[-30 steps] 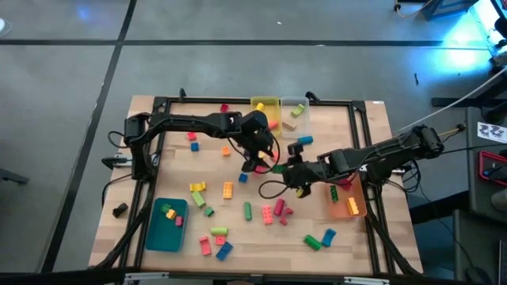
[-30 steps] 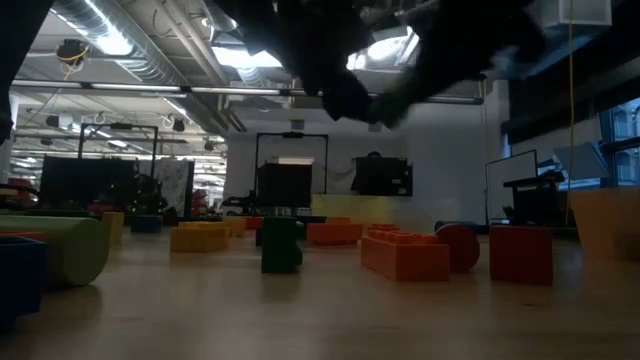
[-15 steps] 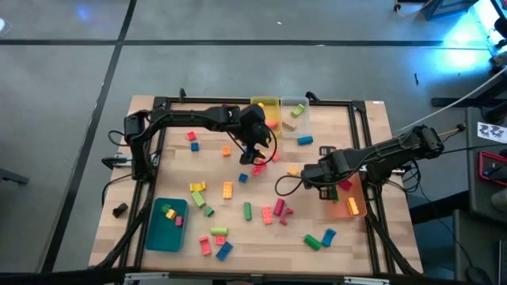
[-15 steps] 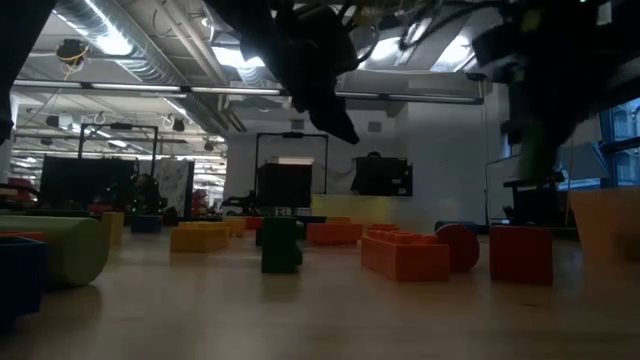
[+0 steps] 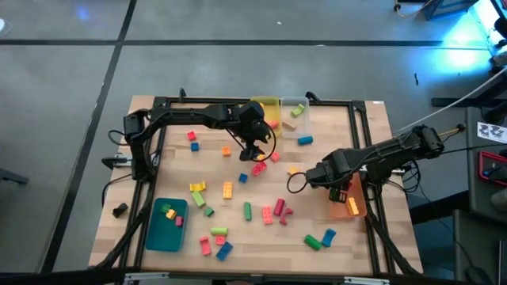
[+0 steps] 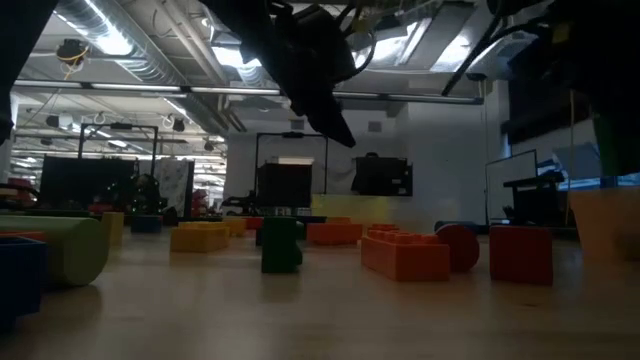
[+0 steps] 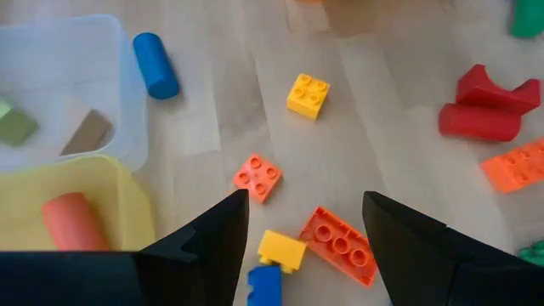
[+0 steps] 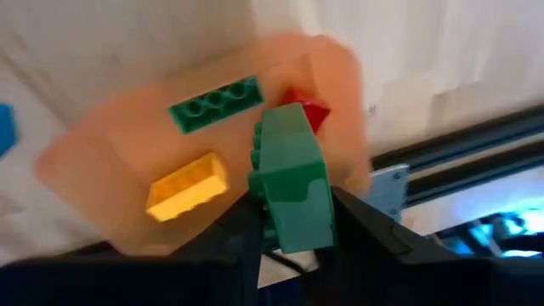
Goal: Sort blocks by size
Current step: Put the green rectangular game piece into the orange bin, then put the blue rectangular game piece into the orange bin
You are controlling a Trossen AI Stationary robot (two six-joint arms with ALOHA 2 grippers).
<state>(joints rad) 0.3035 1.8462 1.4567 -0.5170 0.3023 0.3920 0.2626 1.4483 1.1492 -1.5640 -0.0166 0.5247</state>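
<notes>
Many coloured blocks lie scattered on the wooden table (image 5: 238, 237). My right gripper (image 5: 336, 191) hangs above the orange bin (image 5: 353, 207) at the table's right, shut on a green block (image 8: 293, 174). In that bin lie a long green block (image 8: 215, 104), a yellow one (image 8: 187, 194) and a red one (image 8: 310, 110). My left gripper (image 5: 254, 154) stands open above the table's middle, slanting down. Below its fingers lie an orange 2x2 block (image 7: 257, 177), a long orange block (image 7: 340, 246) and a small yellow block (image 7: 282, 249) joined to a blue one. My right gripper pinches the green block's two long sides (image 8: 280, 225) between its two fingers. The fingers point steeply down from above. The block sticks out beyond the fingertips, lifted clear above the orange bin's inside.
A yellow bin (image 5: 266, 105) and a clear bin (image 5: 295, 111) stand at the far edge, near my left gripper. A teal bin (image 5: 166, 224) sits near left. A blue cylinder (image 7: 155, 65) lies beside the clear bin. Black frame rails (image 5: 372, 142) border the table.
My right gripper has carried the green block from the table's middle toward the right edge, to above the orange bin, and has tipped to point steeply down. My left gripper has shifted a little toward the far edge, staying open.
</notes>
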